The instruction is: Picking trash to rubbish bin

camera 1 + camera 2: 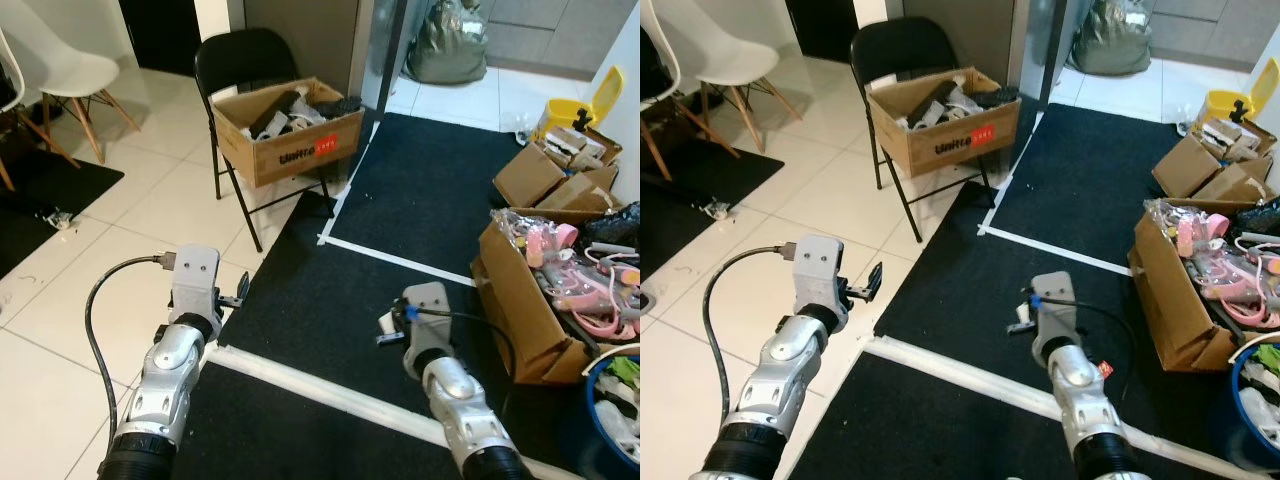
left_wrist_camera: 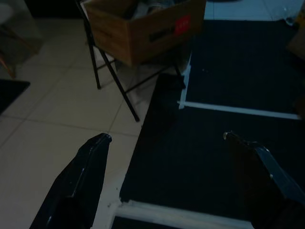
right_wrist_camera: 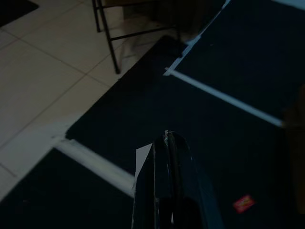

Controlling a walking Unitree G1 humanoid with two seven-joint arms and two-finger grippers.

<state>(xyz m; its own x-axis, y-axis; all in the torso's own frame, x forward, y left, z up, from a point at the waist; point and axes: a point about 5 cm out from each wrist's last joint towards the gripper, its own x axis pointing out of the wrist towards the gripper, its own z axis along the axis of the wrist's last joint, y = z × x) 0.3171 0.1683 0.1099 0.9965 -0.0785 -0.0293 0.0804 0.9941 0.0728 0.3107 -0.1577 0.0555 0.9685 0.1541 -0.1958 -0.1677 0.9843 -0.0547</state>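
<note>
Black mats (image 1: 430, 190) edged with white tape cover the tiled floor (image 1: 150, 200). On a black folding chair (image 1: 245, 60) sits a cardboard box (image 1: 290, 135) full of dark items. Left gripper (image 2: 167, 143) hangs over the mat's edge with its fingers spread wide and nothing between them. Right gripper (image 3: 167, 143) hovers above the mat, fingers pressed together on a white scrap of paper (image 3: 142, 160). Open boxes (image 1: 520, 300) of pink clutter stand at the right, just beside a blue bin (image 1: 615, 415); a yellow bin (image 1: 575, 110) stands farther back.
</note>
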